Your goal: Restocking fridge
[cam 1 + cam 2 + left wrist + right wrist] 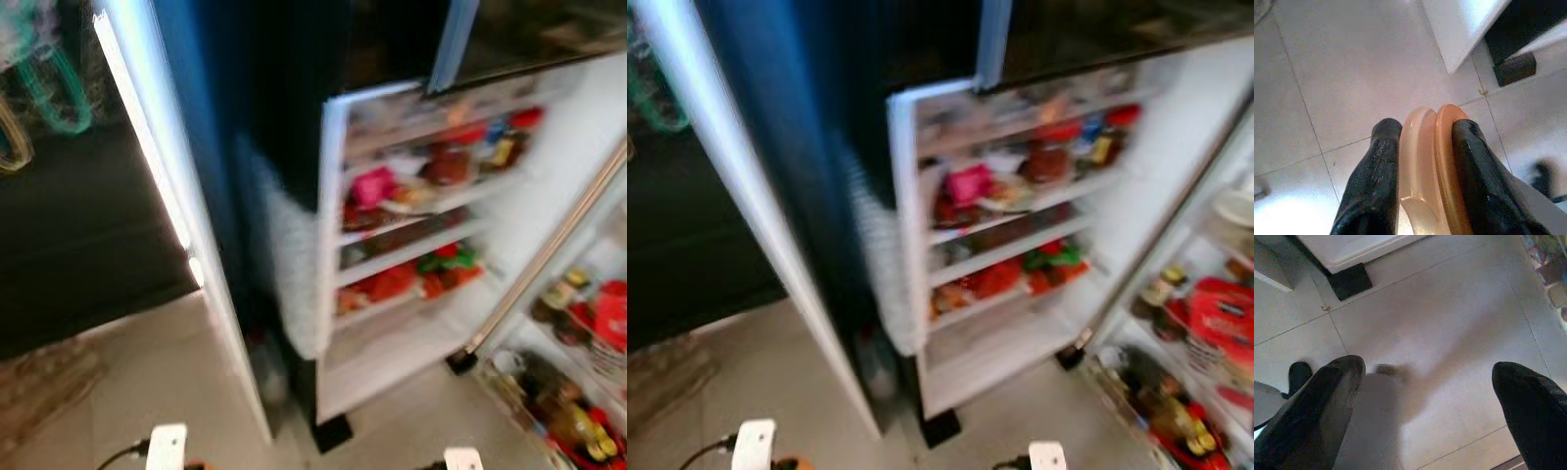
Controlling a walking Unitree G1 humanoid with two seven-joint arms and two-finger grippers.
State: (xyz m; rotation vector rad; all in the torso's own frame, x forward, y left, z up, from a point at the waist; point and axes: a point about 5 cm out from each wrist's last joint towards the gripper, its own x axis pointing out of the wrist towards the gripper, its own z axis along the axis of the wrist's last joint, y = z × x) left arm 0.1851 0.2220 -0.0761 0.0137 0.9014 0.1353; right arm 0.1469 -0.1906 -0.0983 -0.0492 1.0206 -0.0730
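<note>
The left gripper [1422, 161] is closed on a flat orange-and-cream container [1432, 166], held on edge between its fingers with its long axis running along them, low over the tiled floor [1352, 63]. The right gripper [1425, 401] hangs wide apart and holds nothing. The open fridge [411, 245] stands ahead and to the robot's right, its door shelves [407, 255] crowded, so the loaded left arm must likely reach up and across toward them.
</note>
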